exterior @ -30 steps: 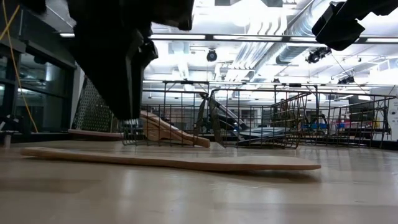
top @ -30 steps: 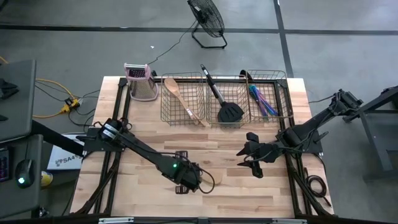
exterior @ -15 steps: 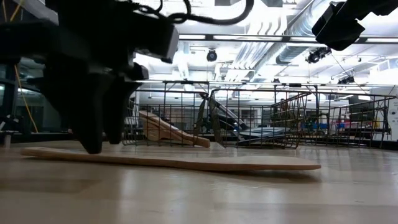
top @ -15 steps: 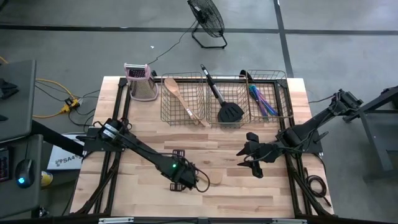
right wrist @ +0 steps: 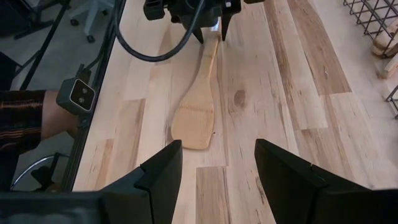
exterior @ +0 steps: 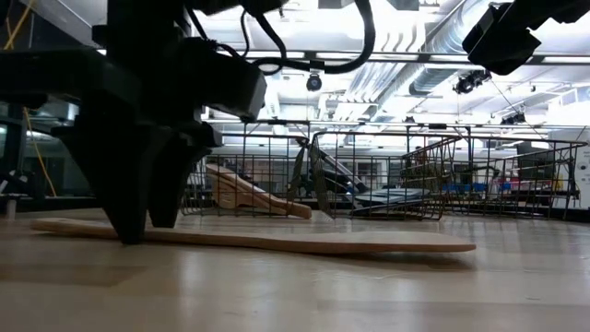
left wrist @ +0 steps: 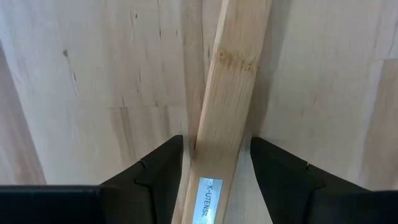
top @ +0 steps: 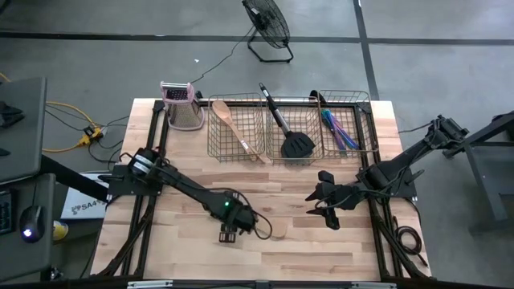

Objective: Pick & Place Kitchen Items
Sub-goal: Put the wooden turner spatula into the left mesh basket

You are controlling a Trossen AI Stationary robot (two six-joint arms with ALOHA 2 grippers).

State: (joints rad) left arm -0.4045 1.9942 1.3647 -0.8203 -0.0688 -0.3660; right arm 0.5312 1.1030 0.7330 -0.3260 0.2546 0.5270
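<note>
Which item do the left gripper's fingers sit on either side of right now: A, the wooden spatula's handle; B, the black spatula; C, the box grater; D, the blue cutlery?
A: in the left wrist view the left gripper has a dark finger on each side of the wooden spatula handle, not yet closed on it.

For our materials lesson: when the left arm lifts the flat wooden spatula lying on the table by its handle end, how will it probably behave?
The wooden spatula looks like solid wood, so probably stiff. It is thin and flat, so likely light and unlikely to roll. The left gripper straddles the narrow handle far from the blade, so the blade end may droop.
</note>
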